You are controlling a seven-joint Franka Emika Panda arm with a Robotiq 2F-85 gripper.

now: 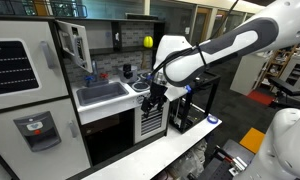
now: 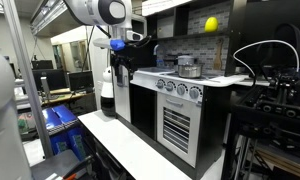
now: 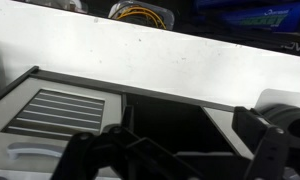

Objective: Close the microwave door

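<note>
Pincer (image 3: 180, 150): closest to my wrist camera, dark and blurred. I read its two fingers (image 3: 275, 150) as spread wide, with nothing between them.
Pincer position: in an exterior view the pincer (image 1: 153, 100) points downward at the front edge of the stove, just beside the sink.
Arm (image 1: 220, 50): white, entering from the picture's right side and bending down at the wrist. In an exterior view its upper joint (image 2: 100, 12) sits at the top of the frame.
Microwave door (image 1: 76, 45): swung open, standing out from the upper part of the toy kitchen, above the sink and toward the fridge. It is well apart from the pincer, with no contact. I cannot make it out in the side-on exterior view.
Sink (image 1: 100, 95): grey basin set in the counter, between the fridge and the stove.
Fridge (image 1: 25, 90): white, with a black grid panel, at the picture's left edge.
Oven door (image 1: 110, 138): white panel with a slatted grille under the stove. It looks shut to me.
Grille (image 3: 55, 110): slatted panel above and left of the pincer in the wrist view. It also shows on the kitchen front in an exterior view (image 2: 175, 130).
Pots (image 2: 187, 67): standing on the stove top.
Ball (image 1: 147, 42): yellow, high against the back wall above the stove.
Table (image 3: 140, 55): white surface in front of the kitchen.
</note>
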